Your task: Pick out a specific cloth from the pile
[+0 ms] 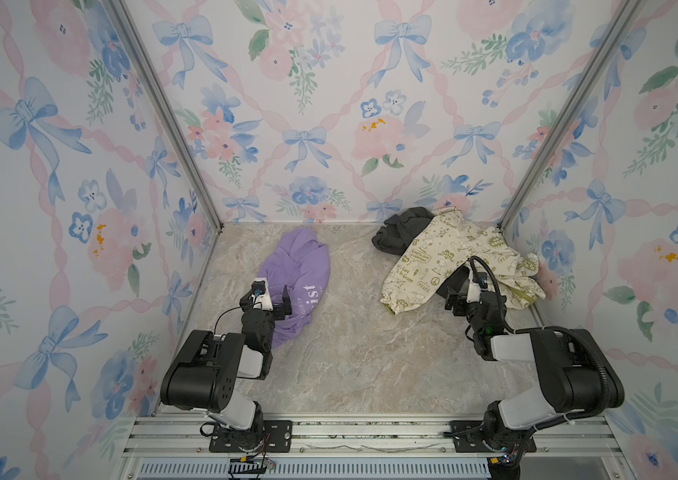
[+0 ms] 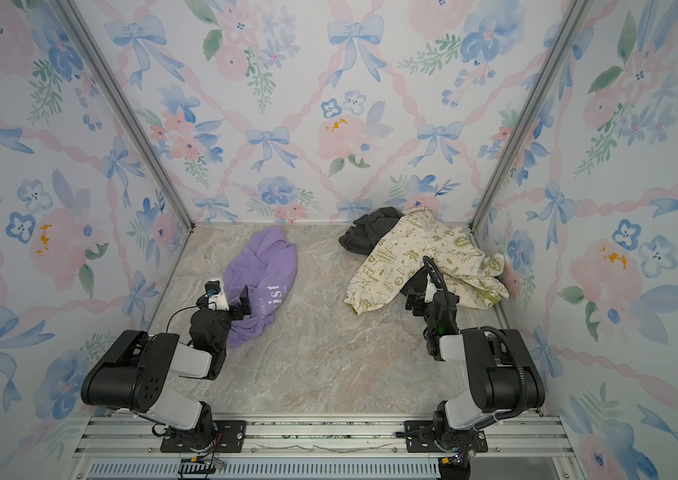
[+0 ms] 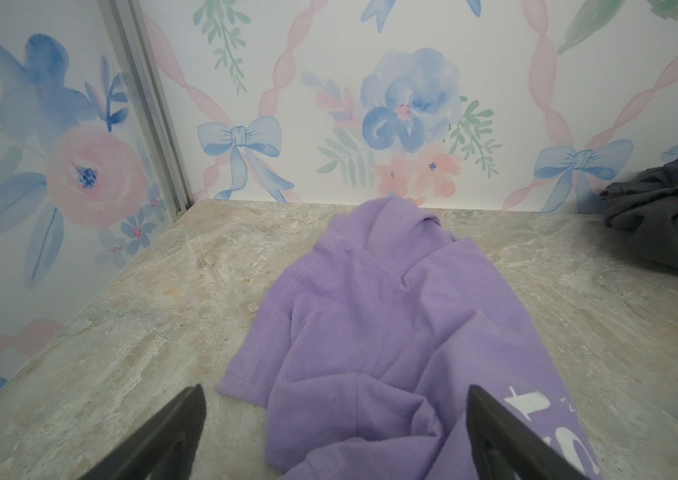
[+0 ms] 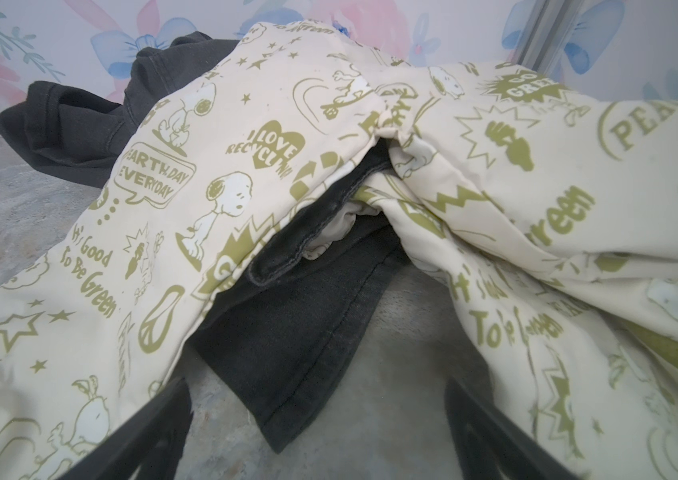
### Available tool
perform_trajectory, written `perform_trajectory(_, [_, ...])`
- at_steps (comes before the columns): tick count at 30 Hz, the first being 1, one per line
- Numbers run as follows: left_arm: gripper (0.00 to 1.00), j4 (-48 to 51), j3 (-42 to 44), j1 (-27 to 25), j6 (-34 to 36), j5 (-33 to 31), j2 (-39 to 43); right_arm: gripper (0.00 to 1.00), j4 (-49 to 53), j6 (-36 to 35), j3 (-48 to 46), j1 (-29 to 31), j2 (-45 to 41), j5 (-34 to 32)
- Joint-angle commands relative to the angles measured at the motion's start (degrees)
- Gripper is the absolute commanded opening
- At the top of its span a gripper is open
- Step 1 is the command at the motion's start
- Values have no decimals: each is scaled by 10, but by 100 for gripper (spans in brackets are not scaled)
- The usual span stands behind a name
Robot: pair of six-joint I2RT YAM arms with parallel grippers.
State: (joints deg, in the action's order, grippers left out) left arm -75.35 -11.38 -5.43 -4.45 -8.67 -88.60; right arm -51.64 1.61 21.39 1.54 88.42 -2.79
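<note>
Left end effector [image 1: 280,305] is hanging wide open and released, its jaws over the left middle part of the lavender-purple shirt [image 1: 300,266] without pinching any fabric. Whether a jaw tip is brushing the cloth is hard to tell from the wrist view. The shirt is lying by itself along the left edge of the tabletop [image 1: 350,353], stretching from the far edge toward the middle, with its white lettering turned toward the open marble. It is sitting well apart from the pile [image 2: 412,249], which suggests the wanted garment is already separated and set down where nothing overlaps it.

At the far right corner, the cream Snoopy-print garment [image 1: 466,249] is draping over the dark grey-black garment [image 1: 397,232]. The dark one is poking out on the far side and again as a hem underneath, seen in the right wrist view [image 4: 308,332].

Likewise, the right end effector [image 1: 456,297] is gaping wide and holding nothing. It is pointing at that dark hem between two folds of cream cloth [image 4: 246,124], with bare tabletop showing between its jaws. Both arms are hovering a little above the tabletop, over the garments.
</note>
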Motion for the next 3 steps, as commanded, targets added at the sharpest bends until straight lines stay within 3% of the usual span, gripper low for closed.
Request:
perform_trajectory(1, [98,-15,1,4,9,4,-5,97,-3,-7,10,-5,3,7])
perform_trajectory(3, [98,-15,3,4,10,5,-3,97,-4,-7,10,-5,3,7])
